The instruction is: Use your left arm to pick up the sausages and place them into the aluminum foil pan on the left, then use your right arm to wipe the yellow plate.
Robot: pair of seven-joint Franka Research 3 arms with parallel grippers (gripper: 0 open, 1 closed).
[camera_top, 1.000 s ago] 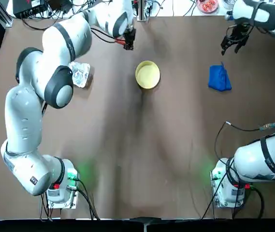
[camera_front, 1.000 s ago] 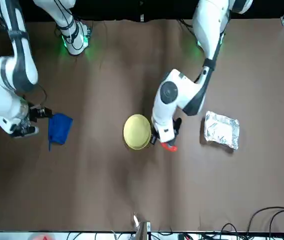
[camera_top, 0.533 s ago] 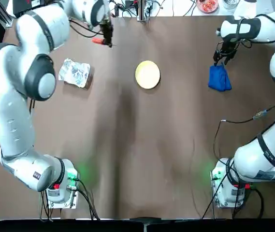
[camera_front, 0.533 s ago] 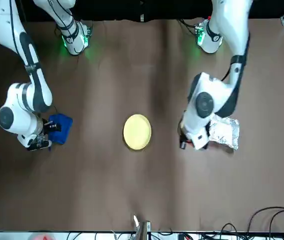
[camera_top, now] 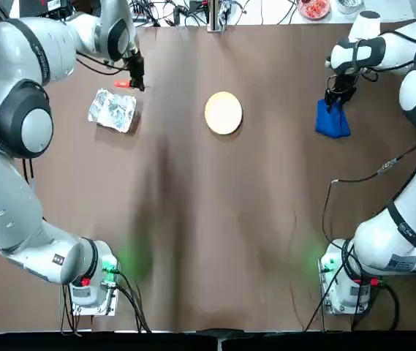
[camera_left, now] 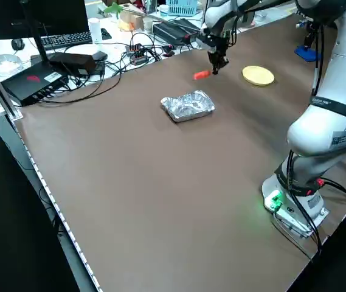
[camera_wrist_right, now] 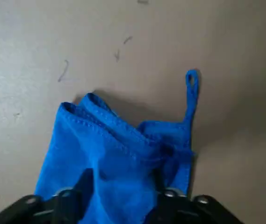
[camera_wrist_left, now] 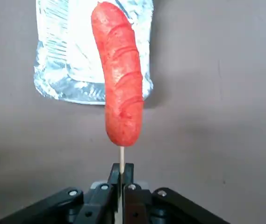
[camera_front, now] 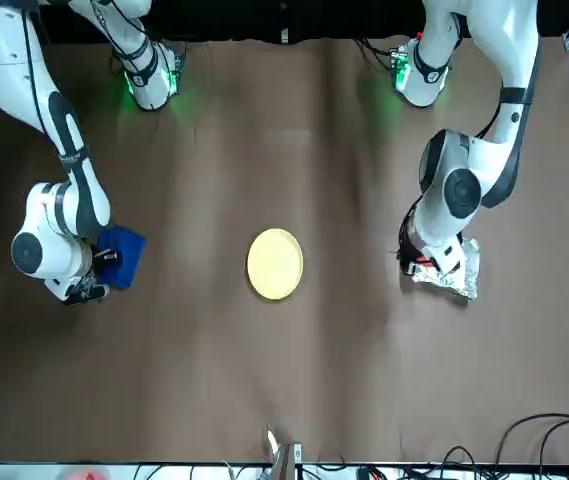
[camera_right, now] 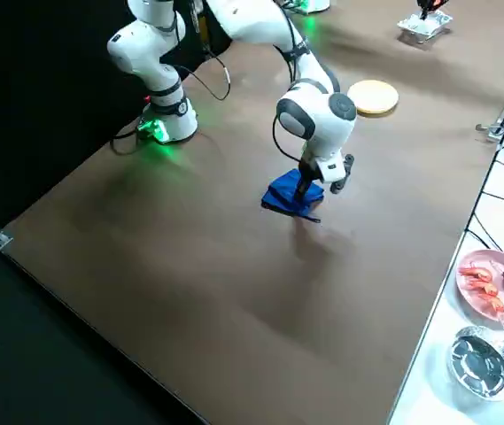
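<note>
- Carried leftward over the table (camera_left: 130, 182) since the earlier pictures: the sausage (camera_wrist_left: 118, 74), from beyond the yellow plate (camera_top: 224, 113) to near the foil pan (camera_top: 112, 110), towards the far left corner.
- Pinching the thin stick (camera_wrist_left: 122, 156) below the sausage with the left gripper (camera_wrist_left: 122, 165), pressed together; holding it out past the pan's far side, not yet in it.
- Brought nearer too: the right gripper (camera_wrist_right: 122, 175), now at the blue cloth (camera_wrist_right: 114, 154), towards the table's far right; spread, with cloth between the fingers, not clamped.
- Probably most of the sausage's carry done; next, likely to line up over the pan, lower and release, minding the wrinkly rim.
- Likely to grip the cloth next for wiping the plate, left in place between the arms, towards the far edge.
</note>
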